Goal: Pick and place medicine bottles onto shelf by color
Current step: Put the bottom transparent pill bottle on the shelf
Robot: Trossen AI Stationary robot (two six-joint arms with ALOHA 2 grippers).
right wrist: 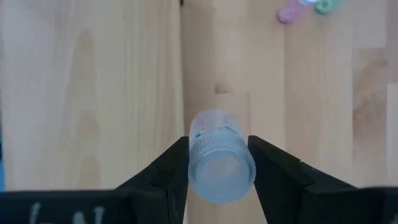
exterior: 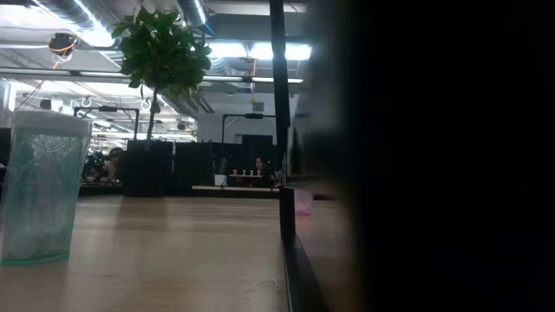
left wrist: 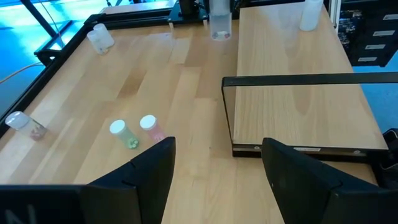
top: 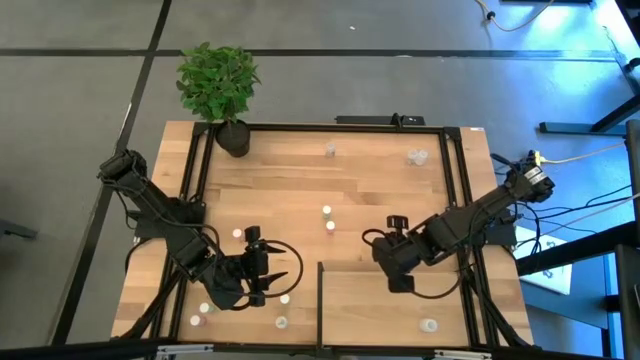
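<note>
Low view was mostly blocked: a dark mass filled its right half, so neither gripper could be made out there. A large translucent green-tinted bottle [exterior: 39, 186] up close on the left, the shelf [exterior: 290, 251] edge-on w/ its black strip, and a small pinkish bottle [exterior: 303, 202] beyond it showed. Bottom of right wrist view carried white marks on the gripper body, cut off, unreadable. No readable labels on any bottle.

Right gripper [top: 398, 262] sat at the shelf's [top: 400, 310] far edge, arm reaching in from the table's right side; its fingers [right wrist: 171, 168] pinched a clear ribbed-cap bottle [right wrist: 219, 163] from both sides, above wood.

Left gripper [top: 258, 268] hovered high over the tabletop [top: 300, 180] near-left, arm folded in from the left; fingers [left wrist: 149, 171] spread, nothing between them. Ahead of it a green-tinted bottle [left wrist: 124, 133] and a pink-tinted bottle [left wrist: 151, 127] stood just beside each other. Other bottles were scattered: three near the far edge, several by the near-left corner, one [top: 429, 325] on the shelf.
</note>
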